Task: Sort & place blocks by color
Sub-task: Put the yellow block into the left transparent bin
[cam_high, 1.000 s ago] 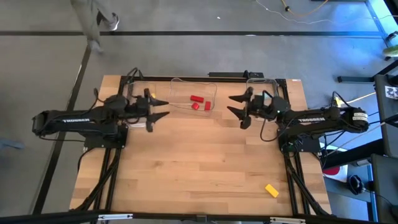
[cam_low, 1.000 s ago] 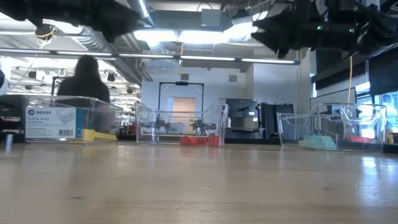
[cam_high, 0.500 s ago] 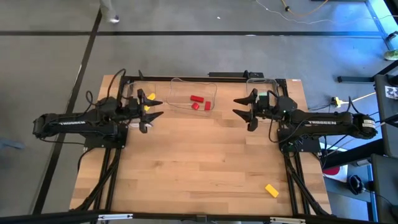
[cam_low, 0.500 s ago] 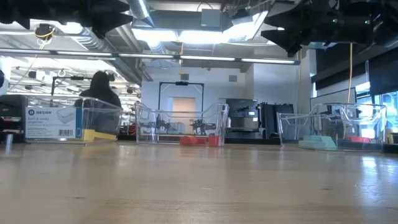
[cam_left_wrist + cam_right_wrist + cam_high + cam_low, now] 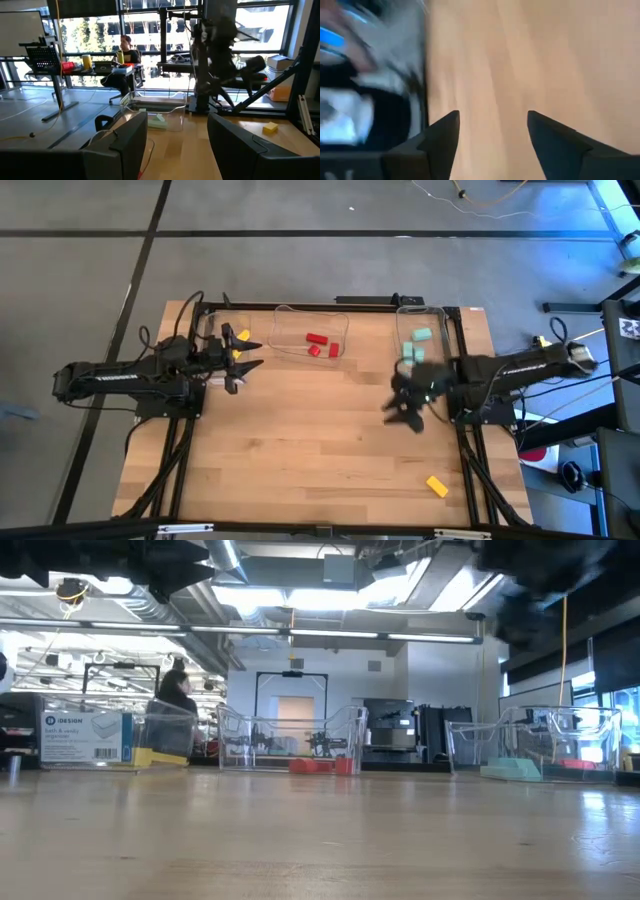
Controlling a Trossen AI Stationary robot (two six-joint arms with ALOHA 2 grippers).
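Smooth wooden table (image 5: 300,440), yellow rectangular block (image 5: 437,485) lying loose, right gripper (image 5: 405,411) fingers apart, left gripper (image 5: 245,352) fingers apart, both empty.

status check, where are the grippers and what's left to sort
Right gripper open, empty, above bare table. Left gripper open by yellow bin. One yellow block loose near front edge, path clear.

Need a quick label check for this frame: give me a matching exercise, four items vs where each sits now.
Items:
1. red blocks
2. teal blocks
3. lone yellow block
4. right gripper

Places:
A. bare table, near the front right corner
B. middle bin at the back edge
C. over open table, in front of the right bin
D. right bin at the back edge

Pairs: 1-B, 2-D, 3-A, 4-C
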